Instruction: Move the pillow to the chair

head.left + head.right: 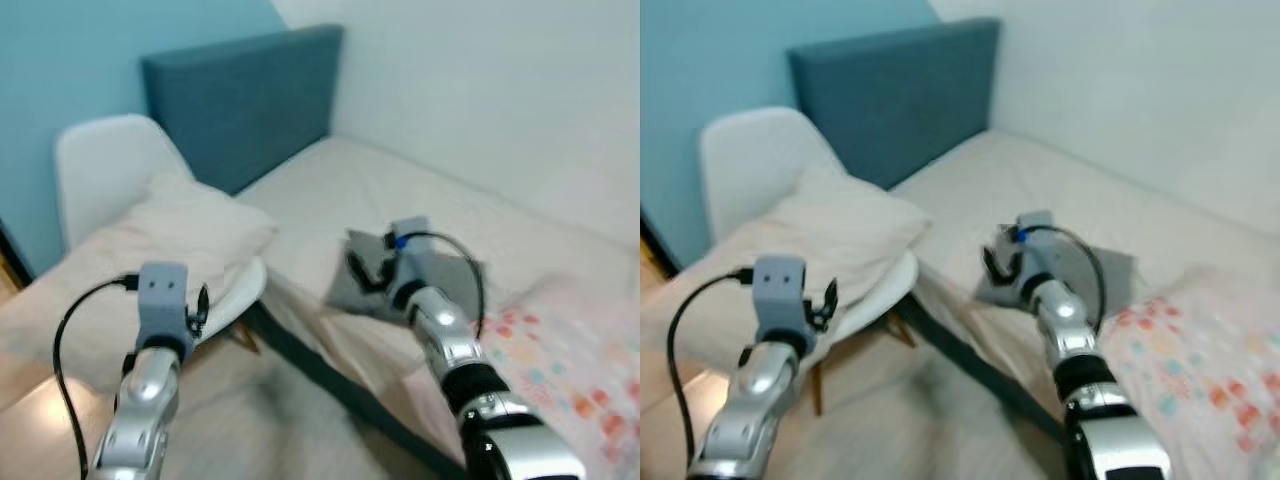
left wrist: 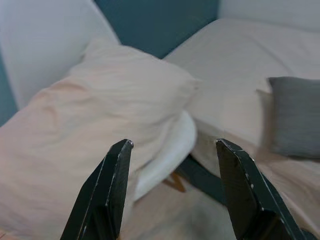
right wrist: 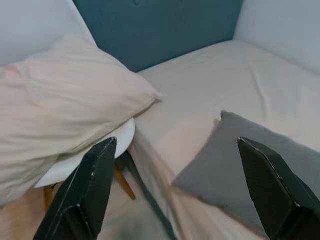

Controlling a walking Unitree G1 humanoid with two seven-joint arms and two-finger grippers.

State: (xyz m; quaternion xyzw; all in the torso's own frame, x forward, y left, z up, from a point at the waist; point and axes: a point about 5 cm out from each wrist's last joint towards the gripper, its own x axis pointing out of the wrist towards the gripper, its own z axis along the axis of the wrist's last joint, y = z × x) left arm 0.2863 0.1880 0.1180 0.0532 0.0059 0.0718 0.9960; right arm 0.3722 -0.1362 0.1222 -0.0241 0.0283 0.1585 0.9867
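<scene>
A large cream pillow [image 1: 150, 260] lies on the white chair [image 1: 100, 165] beside the bed, overhanging the seat toward me. My left gripper [image 2: 172, 187] is open a short way in front of the pillow [image 2: 95, 130], holding nothing; it shows near the seat edge [image 1: 200, 310] in the head view. My right gripper [image 3: 180, 195] is open above the bed edge, over a small grey cushion [image 3: 250, 165], with nothing between its fingers. The chair's seat rim [image 3: 85, 162] peeks out under the pillow [image 3: 65, 105].
The bed [image 1: 400, 190] with a cream sheet runs along the white wall, with a teal headboard [image 1: 240, 95] behind. A flower-patterned cover [image 1: 570, 370] lies at the right. The grey cushion [image 1: 430, 275] rests at the bed's near edge. Pale floor [image 1: 260, 420] lies between chair and bed.
</scene>
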